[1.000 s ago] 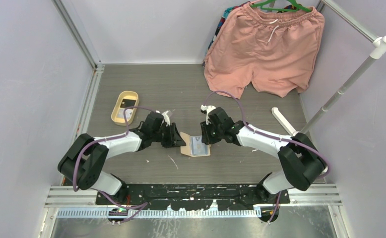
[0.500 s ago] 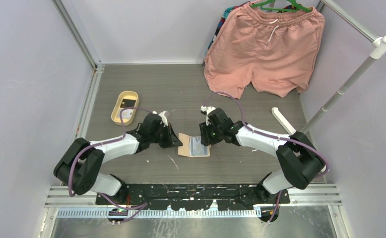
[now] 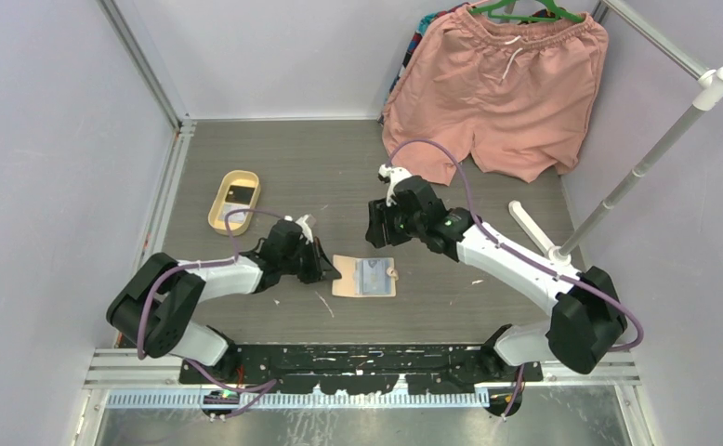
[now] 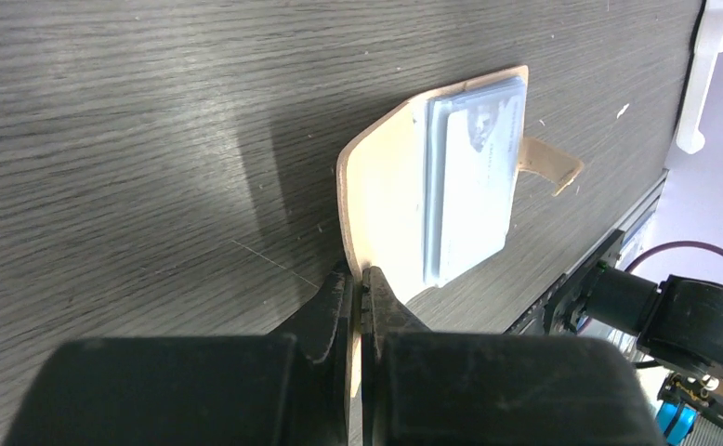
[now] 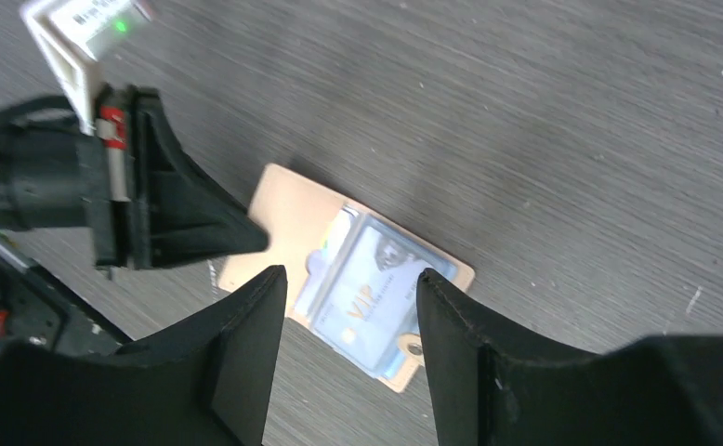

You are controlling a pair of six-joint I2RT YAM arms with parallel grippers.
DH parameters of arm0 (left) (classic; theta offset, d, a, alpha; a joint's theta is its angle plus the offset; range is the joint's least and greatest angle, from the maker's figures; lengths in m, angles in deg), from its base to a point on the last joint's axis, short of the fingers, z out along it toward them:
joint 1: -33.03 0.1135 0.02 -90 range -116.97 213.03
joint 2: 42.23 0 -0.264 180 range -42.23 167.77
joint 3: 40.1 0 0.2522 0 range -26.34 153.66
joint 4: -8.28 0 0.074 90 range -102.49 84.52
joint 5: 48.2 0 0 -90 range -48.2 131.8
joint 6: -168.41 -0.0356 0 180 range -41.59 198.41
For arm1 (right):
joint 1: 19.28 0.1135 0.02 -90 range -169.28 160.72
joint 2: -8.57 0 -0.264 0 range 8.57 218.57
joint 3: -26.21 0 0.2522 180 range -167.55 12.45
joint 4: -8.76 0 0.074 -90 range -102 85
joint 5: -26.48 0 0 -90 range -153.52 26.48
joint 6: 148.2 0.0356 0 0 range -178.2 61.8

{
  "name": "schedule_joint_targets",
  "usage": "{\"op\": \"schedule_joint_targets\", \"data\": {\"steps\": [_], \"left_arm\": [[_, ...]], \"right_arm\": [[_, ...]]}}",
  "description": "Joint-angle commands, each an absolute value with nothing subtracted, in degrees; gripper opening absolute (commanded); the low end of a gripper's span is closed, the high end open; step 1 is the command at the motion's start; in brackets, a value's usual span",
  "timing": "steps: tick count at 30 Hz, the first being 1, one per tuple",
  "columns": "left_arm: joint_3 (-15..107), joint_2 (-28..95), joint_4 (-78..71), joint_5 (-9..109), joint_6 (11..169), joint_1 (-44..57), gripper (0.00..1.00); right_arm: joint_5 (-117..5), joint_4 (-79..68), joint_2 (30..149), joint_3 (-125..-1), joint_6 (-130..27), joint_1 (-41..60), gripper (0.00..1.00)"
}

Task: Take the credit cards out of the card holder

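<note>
The holder (image 3: 365, 277) lies open on the desk (image 3: 339, 158), near the front middle. The cards (image 3: 374, 274) sit stacked in its right half, and its tab (image 3: 394, 273) sticks out past the right edge. My left tool (image 3: 328, 270) reaches in low from the left, clamped on the edge of the holder's left flap. My right tool (image 3: 374, 226) hangs above and just behind the holder with its fingers spread, touching nothing. The tray (image 3: 216, 216) sits well apart toward the back left, behind my left tool, with a flat piece (image 3: 240, 193) in it. A bar (image 3: 530, 226) lies on the desk to the right of the holder, well apart from it. Shorts (image 3: 497, 88) hang at the back right.
</note>
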State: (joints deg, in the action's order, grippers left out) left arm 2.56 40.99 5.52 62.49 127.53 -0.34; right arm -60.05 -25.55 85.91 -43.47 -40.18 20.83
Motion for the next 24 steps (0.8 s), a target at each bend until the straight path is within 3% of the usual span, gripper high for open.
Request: {"op": "schedule_joint_targets", "data": {"steps": [1, 13, 24], "left_arm": [[1.2, 42.0, 9.5, 59.5, 129.4, -0.6, 0.00], [-2.3, 41.1, 9.2, 50.1, 132.7, -0.6, 0.00], [-2.3, 40.9, 8.9, 48.3, 132.9, -0.6, 0.00]], "right_arm": [[-57.5, -24.2, 86.3, -45.0, -35.0, 21.4, 0.59], [-48.7, -15.0, 96.0, -39.5, -24.8, 21.5, 0.58], [-56.1, -20.5, 95.7, -37.3, -28.2, 21.5, 0.60]]}}
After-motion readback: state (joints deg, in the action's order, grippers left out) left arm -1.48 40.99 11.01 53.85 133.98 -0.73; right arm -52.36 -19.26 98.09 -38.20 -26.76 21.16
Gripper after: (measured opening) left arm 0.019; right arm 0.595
